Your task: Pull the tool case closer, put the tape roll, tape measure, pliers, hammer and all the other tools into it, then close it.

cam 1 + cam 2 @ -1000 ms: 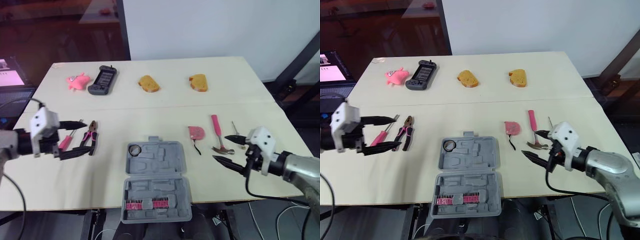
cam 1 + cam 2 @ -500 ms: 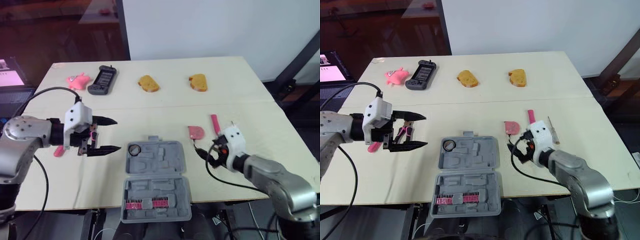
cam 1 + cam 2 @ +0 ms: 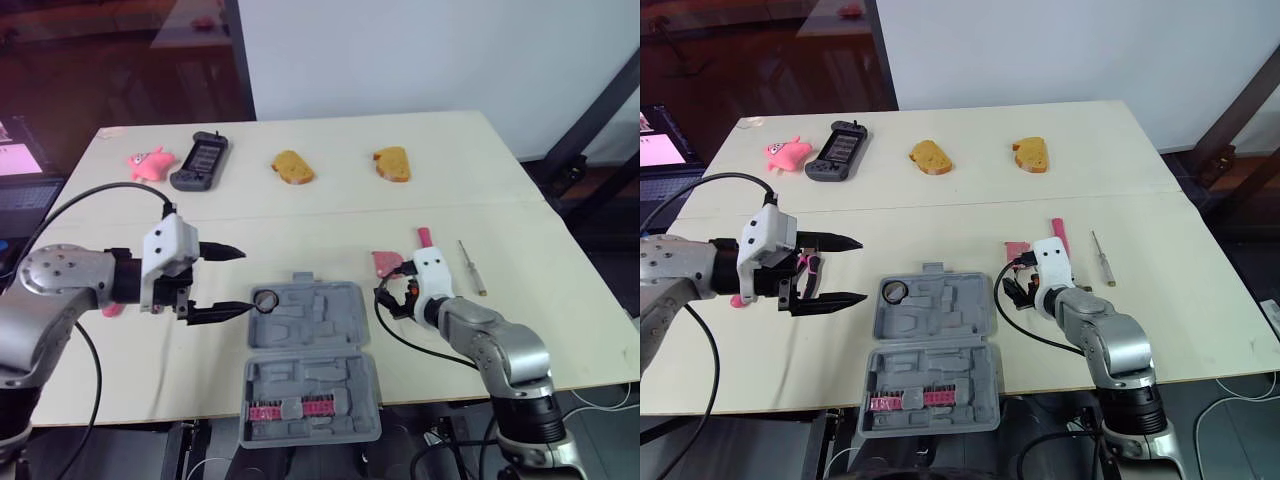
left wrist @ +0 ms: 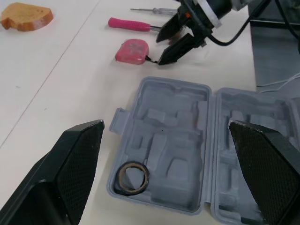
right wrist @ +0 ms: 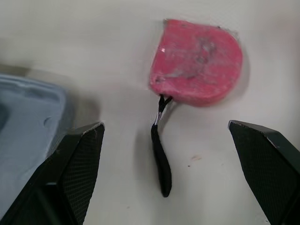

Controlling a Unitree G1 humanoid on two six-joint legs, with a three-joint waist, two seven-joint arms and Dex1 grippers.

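The left gripper (image 3: 228,282) is spread wide and grasps nothing. It hovers just off the left edge of the tool case (image 3: 322,322), its lower finger reaching toward the case's far left corner without touching it. The right gripper (image 4: 159,51) is also released, its two fingers parted. It sits just off the right side of the tool case, with its tips pointing at the tape measure (image 5: 197,61). In the right wrist view its fingers stand well apart on either side of the tape measure's black strap (image 5: 161,164), and nothing is held between them. Neither fingertip touches the strap end.

The tool case lies open and flat on the worktop (image 3: 300,220), hinge across the middle. The tape roll (image 3: 266,299) already sits in the far left corner of its far half, and a row of pink bits (image 3: 290,411) sits in the near half. The pink tape measure lies on the worktop just beyond the case's far right corner. The hammer's pink handle (image 3: 424,238) shows to the right of it, with its head hidden behind the right gripper. A slim screwdriver (image 3: 470,267) lies further right of the case. The pliers (image 3: 808,265) lie left of the case, behind the left gripper, next to a pink tool handle (image 3: 737,299).

Well beyond the case, along the far side of the worktop, are a pink pig toy (image 3: 148,162), a handheld game console (image 3: 197,161) and two bread slices (image 3: 292,166) (image 3: 392,163).
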